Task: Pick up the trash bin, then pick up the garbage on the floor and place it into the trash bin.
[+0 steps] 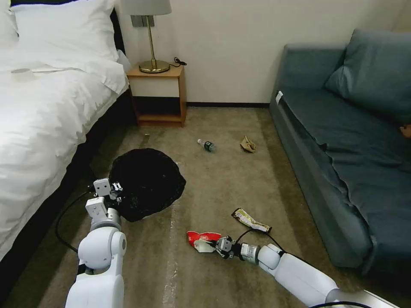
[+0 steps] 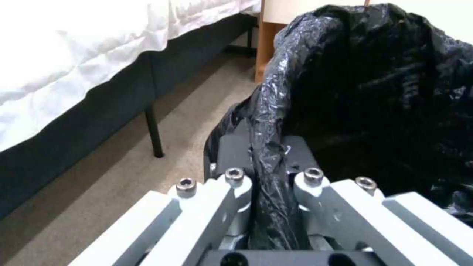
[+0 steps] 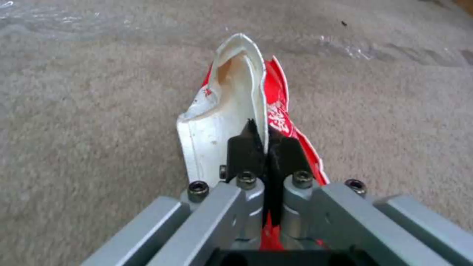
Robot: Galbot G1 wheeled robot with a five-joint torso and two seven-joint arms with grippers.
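Left tool (image 2: 268,173) clamped on the bagged rim of the trash bin (image 1: 147,182), black liner crinkled; liner could slip off if it shifts. Right tool (image 3: 266,147) pinched shut on the red-and-white wrapper (image 3: 231,107) at floor level, thin edge grip, may tear or drop. Beyond it: snack wrapper (image 1: 250,220), bottle (image 1: 206,145), brown paper (image 1: 248,144), all well apart.

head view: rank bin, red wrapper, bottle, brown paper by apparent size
1. Bin, held by left gripper.
2. Red wrapper, held by right gripper.
3. Bottle and brown paper: alike, and farther off, so unranked.
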